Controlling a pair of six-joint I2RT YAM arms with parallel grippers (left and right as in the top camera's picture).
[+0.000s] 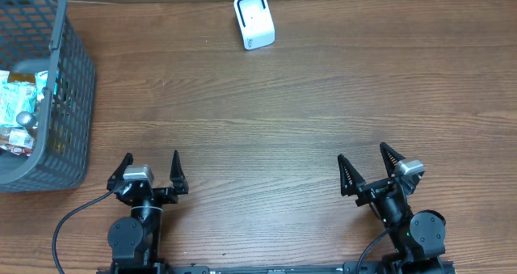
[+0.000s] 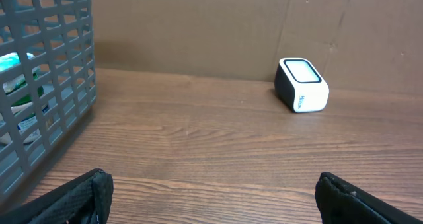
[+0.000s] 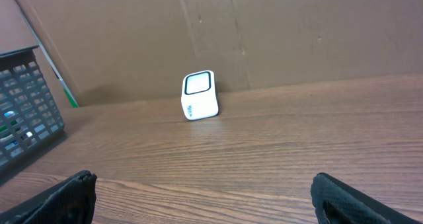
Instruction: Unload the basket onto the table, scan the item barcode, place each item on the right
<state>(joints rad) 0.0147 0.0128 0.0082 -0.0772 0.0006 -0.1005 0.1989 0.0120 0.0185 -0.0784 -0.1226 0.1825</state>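
From overhead, the grey plastic lattice basket (image 1: 77,88) sits at nine o'clock on the brown wooden counter (image 1: 266,120). The green-and-white crinkly packets (image 1: 20,112) lie heaped inside it, against its three o'clock wall. The small white scanner box with dark sides (image 1: 254,21) stands at twelve o'clock, well apart from the basket. My left fingers (image 1: 177,177) at seven o'clock and my right fingers (image 1: 348,179) at five o'clock are both spread wide and hold nothing.

Through my left wrist camera, the basket (image 2: 59,85) fills the nine o'clock side, and a packet (image 2: 13,72) shows through the lattice. I judge these packets light, soft and probably slick, likely to buckle or slip under a hard squeeze. I would pinch the topmost one from above by a sealed edge or across its narrow width, leaving the printed faces uncovered. I cannot see a barcode from here. The scanner (image 2: 301,85) stands at two o'clock, its window tilted up. My fingers (image 2: 79,201) sit apart at the lower corners.

Through my right wrist camera, the scanner (image 3: 199,95) is near the centre, against the cardboard backdrop. The basket (image 3: 30,112) edges in at nine o'clock. My fingers (image 3: 63,201) are parted and empty.
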